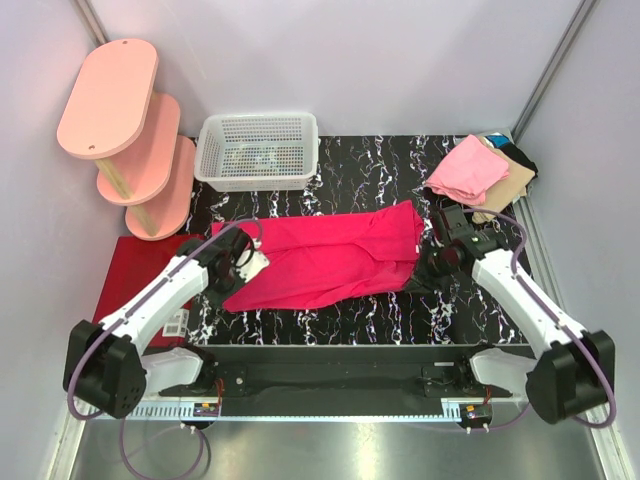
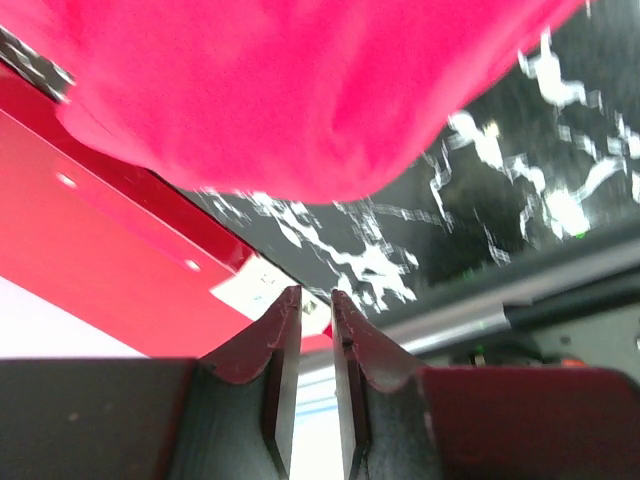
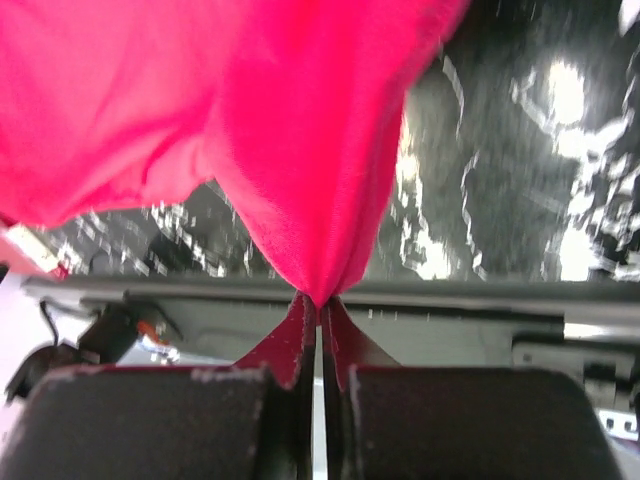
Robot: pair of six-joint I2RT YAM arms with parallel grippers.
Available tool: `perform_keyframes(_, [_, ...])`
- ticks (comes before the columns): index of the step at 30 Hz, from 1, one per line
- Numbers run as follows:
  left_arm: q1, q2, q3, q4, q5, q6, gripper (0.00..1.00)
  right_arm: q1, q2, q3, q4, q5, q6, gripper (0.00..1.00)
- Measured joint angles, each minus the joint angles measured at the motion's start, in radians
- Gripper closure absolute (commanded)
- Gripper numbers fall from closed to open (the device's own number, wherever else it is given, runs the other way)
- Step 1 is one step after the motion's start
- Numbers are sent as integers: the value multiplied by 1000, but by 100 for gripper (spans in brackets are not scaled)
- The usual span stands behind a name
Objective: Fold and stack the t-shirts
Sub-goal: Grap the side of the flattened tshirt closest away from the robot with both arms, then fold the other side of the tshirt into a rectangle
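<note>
The magenta-red t-shirt (image 1: 330, 258) lies stretched left to right across the middle of the black marbled table (image 1: 370, 175). My right gripper (image 3: 320, 300) is shut on a pinched fold of that shirt (image 3: 300, 130) at its right end, the cloth rising from the tips. My left gripper (image 2: 316, 296) sits at the shirt's left end (image 2: 280, 90) with its jaws a narrow gap apart and nothing between them; the cloth lies just beyond the fingertips. Folded light pink (image 1: 467, 168), tan (image 1: 508, 186) and black/teal (image 1: 517, 156) t-shirts are stacked at the back right corner.
A white mesh basket (image 1: 258, 150) stands at the back, left of centre. A pink tiered shelf (image 1: 125, 130) occupies the back left. A flat dark red mat (image 1: 135, 275) lies along the table's left edge, close under my left gripper (image 1: 245, 262).
</note>
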Motion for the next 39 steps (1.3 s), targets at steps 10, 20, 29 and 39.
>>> perform_keyframes(10, [0, -84, -43, -40, 6, 12, 53, 12, -160, -6, -149, -47, 21, 100])
perform_keyframes(20, [10, 71, -222, 179, -21, 39, 49, 12, -91, -20, -112, -47, 21, 100])
perform_keyframes(29, [66, 166, -164, 296, -31, 45, 50, 13, -91, -27, -89, -48, 19, 100])
perform_keyframes(39, [83, 218, -123, 362, -35, 45, 51, 13, -90, -43, -69, -49, 14, 100])
